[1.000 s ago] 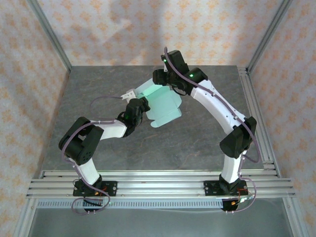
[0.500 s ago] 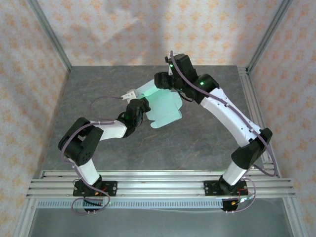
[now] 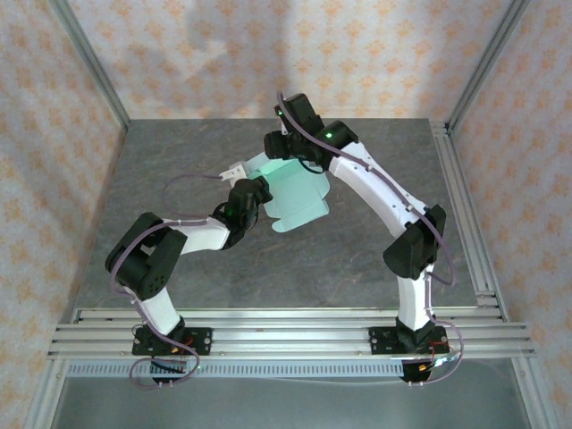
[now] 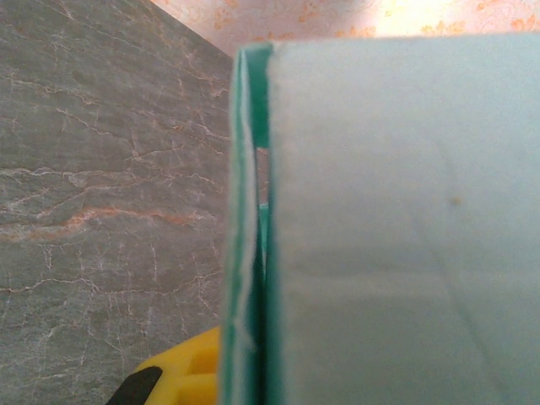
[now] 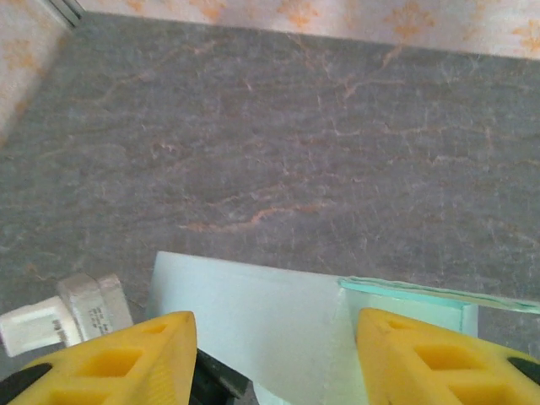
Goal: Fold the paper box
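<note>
Paper box (image 3: pixel 295 192) mid-desk (image 3: pixel 179 259), half-formed: far-left panel raised, scalloped flap lying flat toward near right. Left hand (image 3: pixel 253 195) clamped on the box's left edge; in its wrist view, two card layers edge-on, nearly shut together, just above a yellow finger (image 4: pixel 181 380). Right hand (image 5: pixel 277 359) at the far edge, fingers apart, card below and between them, not gripped.

Step, judging by layout: closing the far panel over with the left side pinned. Next move probably calls for lowering the right fingers onto the raised edge, then pressing it toward the near side. Worth keeping the left clamp firm, given thin card likely to buckle.

Left arm low, elbow out left, forearm reaching far-right. Right arm arched high from near right, wrist tipped down.
</note>
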### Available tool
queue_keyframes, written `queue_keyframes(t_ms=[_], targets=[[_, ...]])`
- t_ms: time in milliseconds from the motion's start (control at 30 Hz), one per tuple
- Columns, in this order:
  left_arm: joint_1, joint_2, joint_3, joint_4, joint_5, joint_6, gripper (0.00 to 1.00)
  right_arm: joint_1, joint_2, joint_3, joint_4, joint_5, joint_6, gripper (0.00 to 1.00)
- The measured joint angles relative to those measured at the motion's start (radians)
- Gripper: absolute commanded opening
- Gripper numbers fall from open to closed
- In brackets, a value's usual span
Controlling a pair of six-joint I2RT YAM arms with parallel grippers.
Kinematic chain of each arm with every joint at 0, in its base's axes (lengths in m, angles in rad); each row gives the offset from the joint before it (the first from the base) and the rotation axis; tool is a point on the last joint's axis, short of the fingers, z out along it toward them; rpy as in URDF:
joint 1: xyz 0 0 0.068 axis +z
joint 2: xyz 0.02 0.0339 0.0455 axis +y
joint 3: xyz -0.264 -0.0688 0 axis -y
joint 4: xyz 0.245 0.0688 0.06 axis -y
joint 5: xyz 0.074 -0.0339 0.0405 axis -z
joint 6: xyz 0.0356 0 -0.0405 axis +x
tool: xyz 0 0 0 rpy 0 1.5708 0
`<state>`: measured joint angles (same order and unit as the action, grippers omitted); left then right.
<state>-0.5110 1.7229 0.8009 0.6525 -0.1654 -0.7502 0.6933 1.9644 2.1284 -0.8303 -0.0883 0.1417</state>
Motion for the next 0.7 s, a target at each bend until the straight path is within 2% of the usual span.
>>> queue_keyframes(t_ms=[200, 700], targets=[[0.0, 0.0, -0.006, -0.01, 0.0, 0.0, 0.0, 0.0, 0.006, 0.0, -0.031, 0.022, 0.023, 0.53], [0.0, -0.026, -0.017, -0.014, 0.0, 0.0, 0.0, -0.011, 0.006, -0.002, -0.033, -0.01, 0.098, 0.18]])
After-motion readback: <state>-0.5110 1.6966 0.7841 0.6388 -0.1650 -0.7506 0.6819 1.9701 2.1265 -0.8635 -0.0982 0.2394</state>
